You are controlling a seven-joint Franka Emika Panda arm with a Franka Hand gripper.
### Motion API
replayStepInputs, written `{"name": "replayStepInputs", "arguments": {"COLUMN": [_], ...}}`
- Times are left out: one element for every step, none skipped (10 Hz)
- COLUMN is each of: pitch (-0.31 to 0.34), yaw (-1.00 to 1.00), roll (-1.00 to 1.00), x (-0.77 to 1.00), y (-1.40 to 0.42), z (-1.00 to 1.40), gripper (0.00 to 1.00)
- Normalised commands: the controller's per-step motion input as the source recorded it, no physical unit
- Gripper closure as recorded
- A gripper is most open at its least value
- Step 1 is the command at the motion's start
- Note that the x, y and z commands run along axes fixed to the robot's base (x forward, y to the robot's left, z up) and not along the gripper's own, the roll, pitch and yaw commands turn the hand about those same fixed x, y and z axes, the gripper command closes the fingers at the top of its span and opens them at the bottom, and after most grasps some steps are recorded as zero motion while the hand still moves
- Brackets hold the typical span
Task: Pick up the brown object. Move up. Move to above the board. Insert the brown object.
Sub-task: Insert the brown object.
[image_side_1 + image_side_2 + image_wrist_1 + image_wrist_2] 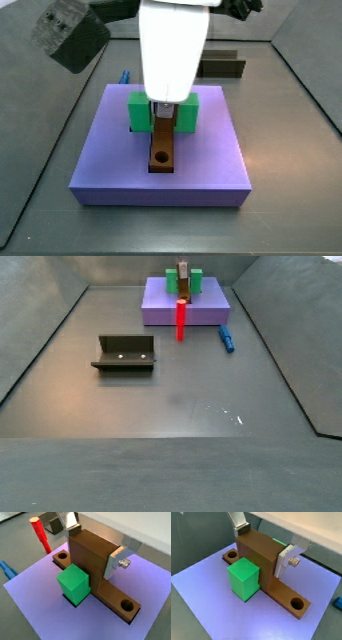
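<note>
One piece seated in its slot.
We clamp the gripper (93,546) on the brown object (93,564), its long bar lying along the board (40,604) groove.

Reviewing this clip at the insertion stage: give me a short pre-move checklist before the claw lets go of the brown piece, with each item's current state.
1. The claw grips the brown object by its upright bar, a silver finger flat on each side: ok.
2. Brown object's long bar lies in the groove of the board, both end holes showing in both wrist views: ok.
3. Bar fully seated at the bottom of the groove: cannot tell.
4. Green block stands against the brown object's upright bar: ok.
5. Red peg and blue piece stand clear of the board's groove: ok.
</note>
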Motion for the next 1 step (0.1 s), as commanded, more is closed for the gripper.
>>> {"name": "replayStepInputs", "arguments": {"pitch": [0.0], "yaw": [0.0], "roll": [0.0], "x": [0.0], "y": [0.0], "z": [0.0], "gripper": [1.0]}}
